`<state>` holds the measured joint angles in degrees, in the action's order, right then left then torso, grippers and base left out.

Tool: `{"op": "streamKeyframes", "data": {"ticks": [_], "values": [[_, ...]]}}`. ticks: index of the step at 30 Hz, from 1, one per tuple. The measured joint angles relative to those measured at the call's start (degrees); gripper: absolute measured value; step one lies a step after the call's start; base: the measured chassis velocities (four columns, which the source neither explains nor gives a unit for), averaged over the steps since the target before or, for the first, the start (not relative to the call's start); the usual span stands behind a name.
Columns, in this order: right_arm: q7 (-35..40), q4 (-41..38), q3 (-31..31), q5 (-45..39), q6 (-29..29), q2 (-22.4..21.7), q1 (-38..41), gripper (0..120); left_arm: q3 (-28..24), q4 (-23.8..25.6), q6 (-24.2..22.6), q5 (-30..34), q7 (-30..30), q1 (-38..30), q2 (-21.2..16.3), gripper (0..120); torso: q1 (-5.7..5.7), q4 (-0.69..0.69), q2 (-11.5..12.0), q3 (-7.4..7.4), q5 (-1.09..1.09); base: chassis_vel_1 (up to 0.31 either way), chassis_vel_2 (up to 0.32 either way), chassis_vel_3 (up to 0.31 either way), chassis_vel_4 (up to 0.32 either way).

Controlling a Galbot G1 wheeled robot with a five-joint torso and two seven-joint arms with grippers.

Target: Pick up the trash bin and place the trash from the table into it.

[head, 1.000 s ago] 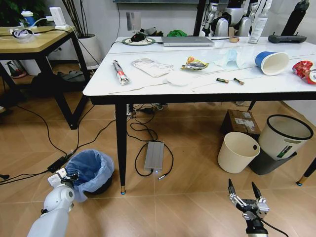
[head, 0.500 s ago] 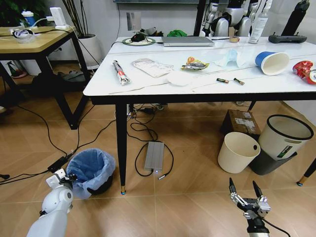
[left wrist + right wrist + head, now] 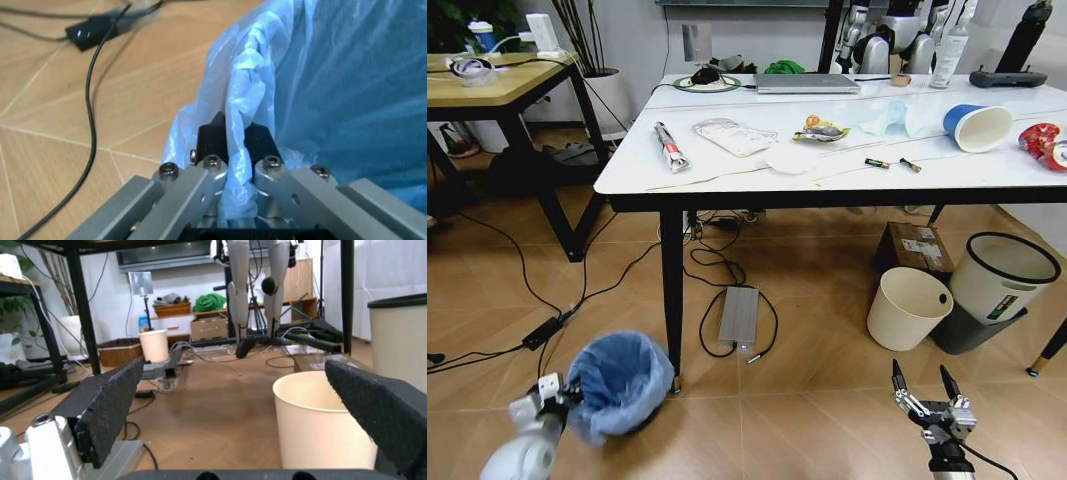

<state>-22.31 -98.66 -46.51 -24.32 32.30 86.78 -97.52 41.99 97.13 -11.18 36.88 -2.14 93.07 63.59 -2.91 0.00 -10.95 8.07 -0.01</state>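
Wooden-look floor tiles with cables running everywhere, that's the scene. Left gripper (image 3: 555, 400) is sitting low at the robot's left, and its metal fingers (image 3: 200, 177) are pinching together on the rim of the small round trash bin lined with a crinkled light-blue plastic bag (image 3: 619, 385); the left wrist view has the bag plastic (image 3: 313, 90) bunching right between the jaws. The bin is tipping toward the camera, mouth facing up and slightly forward, hanging just beside the gripper's far side.

Just past the bin, the nearest black leg of the large white marble-look table (image 3: 757, 172) is standing, and a flat grey power brick (image 3: 738, 316) is lying on the floor beyond it.

Up on the tabletop, well away from the gripper, the trash is sitting: a long snack wrapper stick (image 3: 669, 146), a clear plastic pack (image 3: 734, 135), a colourful crumpled wrapper (image 3: 821, 129), pale-blue tissue (image 3: 897, 116), a blue-and-white paper cup on its side (image 3: 978, 126) and a crushed red can (image 3: 1039, 139) at the far right edge.

Right gripper (image 3: 930, 390) is hovering low on the other side, its black fingers (image 3: 100, 412) spreading wide with nothing between them. Ahead of it a cream plastic bucket (image 3: 907, 308) is standing on the floor, with a white bin with black rim (image 3: 1002, 275) just beside that.
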Motion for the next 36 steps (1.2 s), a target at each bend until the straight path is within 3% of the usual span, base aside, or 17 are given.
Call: {"op": "streamKeyframes", "data": {"ticks": [2,4,9,12,15,21,28,36], "values": [[-0.03,-0.50,0.29,0.44,0.02,0.25,-0.25,100,0.67,3.33,2.00,-0.11,2.54,3.13,0.19,0,0.00,0.00,0.00,0.00,0.00,0.000,0.000,0.000,0.000],[-0.03,-0.50,0.29,0.44,0.02,0.25,-0.25,100,0.67,3.33,2.00,-0.11,2.54,3.13,0.19,0,0.00,0.00,0.00,0.00,0.00,0.000,0.000,0.000,0.000],[-0.05,-1.35,0.65,1.15,0.06,0.54,-0.82,100,1.23,7.84,6.66,-0.52,9.18,7.08,0.99,0,0.00,-0.01,0.00,0.00,0.02,0.000,0.000,0.000,0.000],[-0.05,-2.39,0.51,1.36,0.10,0.28,-1.76,100,1.18,13.48,10.22,-0.82,17.61,11.21,1.58,0,0.00,-0.03,-0.01,0.00,0.02,0.000,0.000,0.000,0.000],[-0.05,-3.13,0.05,1.26,0.22,-0.06,-2.49,100,0.73,15.53,11.05,-0.86,21.59,13.24,1.74,0,0.00,-0.03,-0.01,0.00,0.00,0.000,0.000,0.000,0.000],[-0.05,-3.57,-0.22,1.17,0.37,-0.25,-3.04,100,-0.86,18.42,10.78,-0.08,22.89,15.74,1.47,0,0.00,-0.02,-0.01,0.00,0.01,0.000,0.000,0.000,0.000],[-0.05,-3.59,-0.16,1.40,0.34,-0.10,-3.00,100,-2.94,22.34,13.93,-1.22,19.20,17.66,0.83,0,0.00,-0.02,-0.01,0.00,0.01,0.000,0.000,0.000,0.000],[0.11,-3.57,0.18,2.02,-0.08,-0.35,-2.74,100,-5.91,28.47,11.88,-0.48,14.74,21.14,-0.06,0,0.00,-0.02,-0.01,0.01,0.01,0.000,0.000,0.000,0.000]]}}
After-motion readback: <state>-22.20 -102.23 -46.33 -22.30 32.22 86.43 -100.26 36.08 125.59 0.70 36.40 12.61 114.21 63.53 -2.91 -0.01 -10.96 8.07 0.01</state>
